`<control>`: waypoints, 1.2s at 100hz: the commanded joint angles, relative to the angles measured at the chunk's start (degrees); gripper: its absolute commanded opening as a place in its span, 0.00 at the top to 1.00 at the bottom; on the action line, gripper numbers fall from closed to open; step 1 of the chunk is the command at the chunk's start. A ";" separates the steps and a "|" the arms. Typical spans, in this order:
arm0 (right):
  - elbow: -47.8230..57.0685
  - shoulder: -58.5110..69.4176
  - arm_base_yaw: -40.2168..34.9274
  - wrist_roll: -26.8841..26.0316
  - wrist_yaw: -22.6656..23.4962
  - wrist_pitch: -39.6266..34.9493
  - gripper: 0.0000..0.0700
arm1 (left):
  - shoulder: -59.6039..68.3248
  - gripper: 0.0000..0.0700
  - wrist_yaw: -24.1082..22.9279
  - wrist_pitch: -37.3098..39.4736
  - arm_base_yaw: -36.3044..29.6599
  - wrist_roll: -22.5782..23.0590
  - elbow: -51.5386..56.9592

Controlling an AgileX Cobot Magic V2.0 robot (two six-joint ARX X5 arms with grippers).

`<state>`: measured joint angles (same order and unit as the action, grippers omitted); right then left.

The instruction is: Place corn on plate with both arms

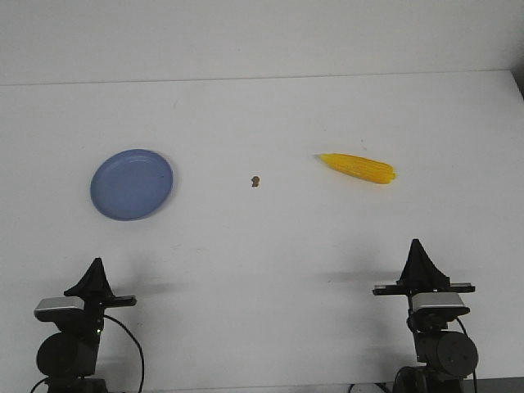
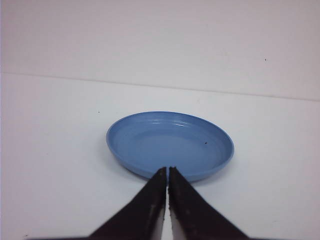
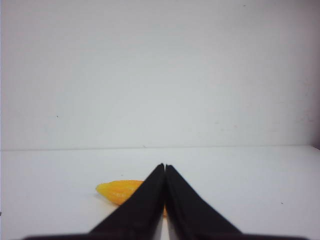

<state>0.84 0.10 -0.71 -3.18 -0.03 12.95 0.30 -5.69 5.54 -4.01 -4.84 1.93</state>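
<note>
Yellow corn point(image 1: 358, 168) whole only in front view | both pincers closed, empty

The plate point(image 1: 132, 184) lies left on the table point(image 1: 270, 106), the corn point(image 1: 359, 168) well right, a small speck point(image 1: 255, 180) between them.

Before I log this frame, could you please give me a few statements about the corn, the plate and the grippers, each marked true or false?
1. The corn lies on the plate. False: it lies on the table, far to the plate's right.
2. The left gripper is shut and holds nothing. True.
3. The right gripper grips the corn. False: it is shut and empty, short of it.
4. A small brown speck lies between plate and corn. True.
5. The plate is empty. True.
</note>
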 commanded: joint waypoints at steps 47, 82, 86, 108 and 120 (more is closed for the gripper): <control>-0.11 -0.02 0.02 -0.09 -0.02 2.16 0.99 | -0.11 0.98 0.15 0.59 0.04 0.72 -0.68; 4.61 0.02 0.02 -0.04 -0.13 -5.68 0.99 | 0.39 0.98 0.15 -1.03 0.02 -1.62 6.29; 6.14 0.07 0.02 -0.04 -0.50 -8.24 0.99 | 0.83 0.98 0.15 -1.64 0.04 -2.99 7.58; 16.37 4.20 0.02 -0.04 -3.02 -20.48 0.99 | 7.58 0.98 0.15 -8.79 0.04 -5.27 16.74; 22.97 9.35 0.02 -0.04 -3.02 -25.92 0.99 | 13.77 0.98 0.15 -14.47 0.04 -4.83 23.45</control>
<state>20.64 7.38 -0.71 -3.18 -3.03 -11.49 11.40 -5.69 -7.27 -4.01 -9.58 21.76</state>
